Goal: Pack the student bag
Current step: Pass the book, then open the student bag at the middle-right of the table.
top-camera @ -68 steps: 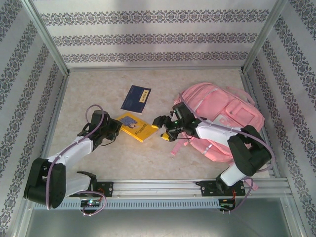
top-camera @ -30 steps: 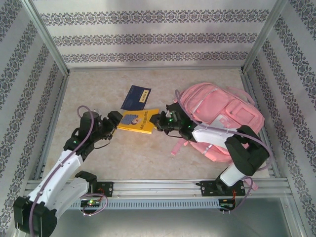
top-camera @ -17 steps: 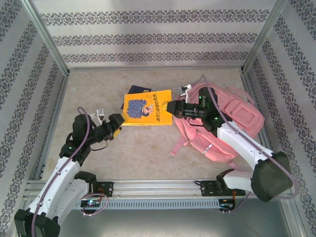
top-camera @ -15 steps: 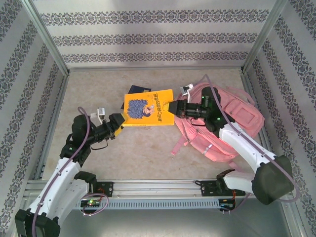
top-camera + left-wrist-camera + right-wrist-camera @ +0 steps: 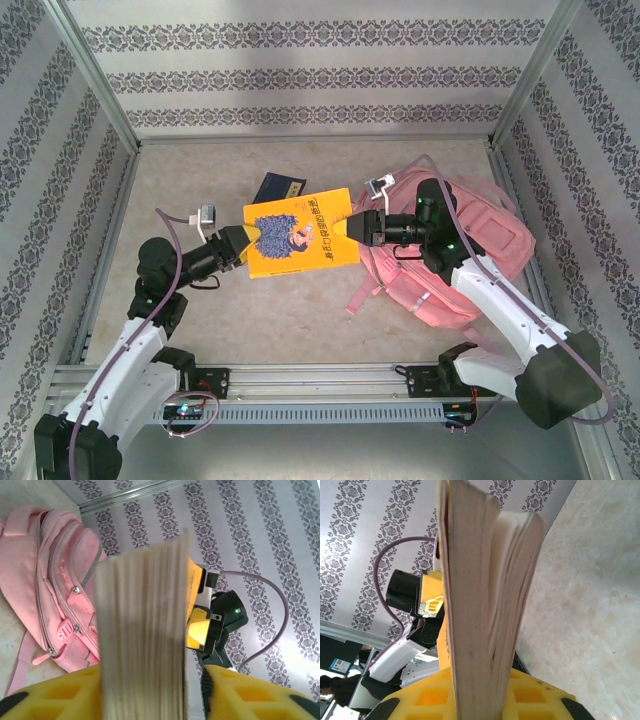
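My right gripper [image 5: 357, 228] is shut on the right edge of a yellow book [image 5: 298, 233] and holds it up off the table, cover facing up. My left gripper [image 5: 243, 250] straddles the book's left edge. In the left wrist view one finger [image 5: 50, 695] touches the page block [image 5: 142, 630], while a gap shows before the other finger [image 5: 260, 695]. In the right wrist view the book [image 5: 480, 580] stands clamped between the yellow pads [image 5: 425, 700]. The student bag [image 5: 480, 235], a pink backpack, lies flat at the right under the right arm and also appears in the left wrist view [image 5: 55, 580].
A dark blue book [image 5: 278, 186] lies on the table just behind the raised yellow one, partly hidden by it. A pink strap [image 5: 365, 290] trails off the bag's near left corner. Patterned walls and metal frame posts [image 5: 100, 95] close in the table.
The right gripper lifted the yellow book off the table and swung it up to the centre. The left arm rose to meet it, and its jaws narrowed around the book's left edge.
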